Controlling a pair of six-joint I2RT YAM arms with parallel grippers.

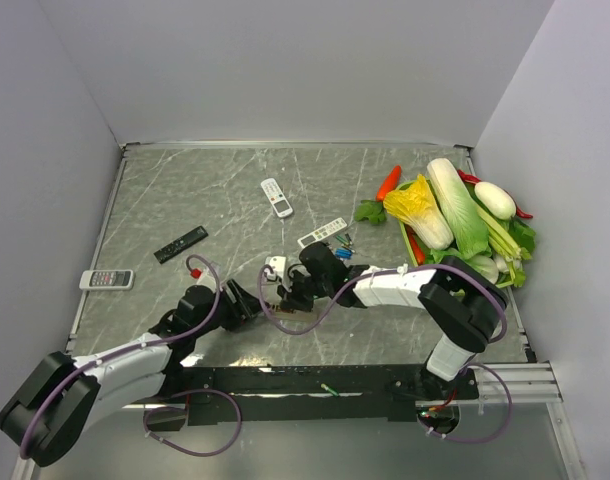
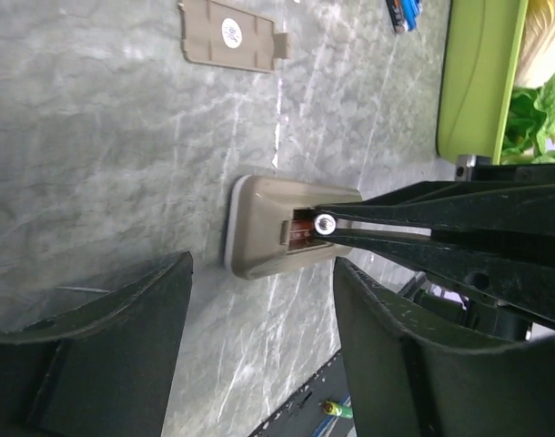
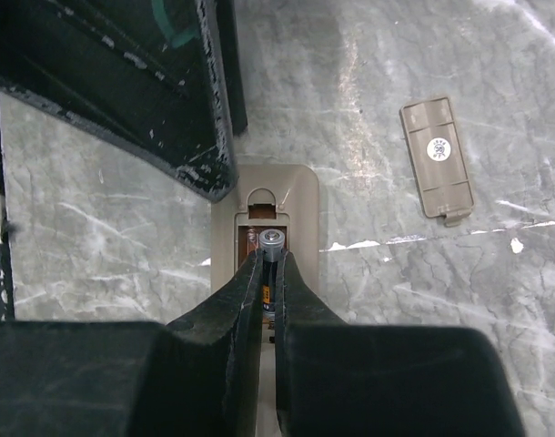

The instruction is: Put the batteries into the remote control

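While the right gripper [image 3: 270, 266] pinches a battery [image 3: 272, 240] over the remote control's [image 3: 301, 202] bay [image 3: 247, 238], the left gripper [image 2: 261, 273] gapes empty. The remote lies just beyond it.

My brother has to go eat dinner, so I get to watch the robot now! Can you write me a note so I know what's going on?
Left gripper: open, holding nothing, both fingers just short of the remote control's end.
Right gripper: shut on a battery, lowering it into the open bay.
The remote control lies back up. Its battery cover is off and lies apart from it. Spare batteries lie near the green tray.
Done: cover off, one battery at the bay.
Left: seat it and add the rest. I cannot tell if one is already in.
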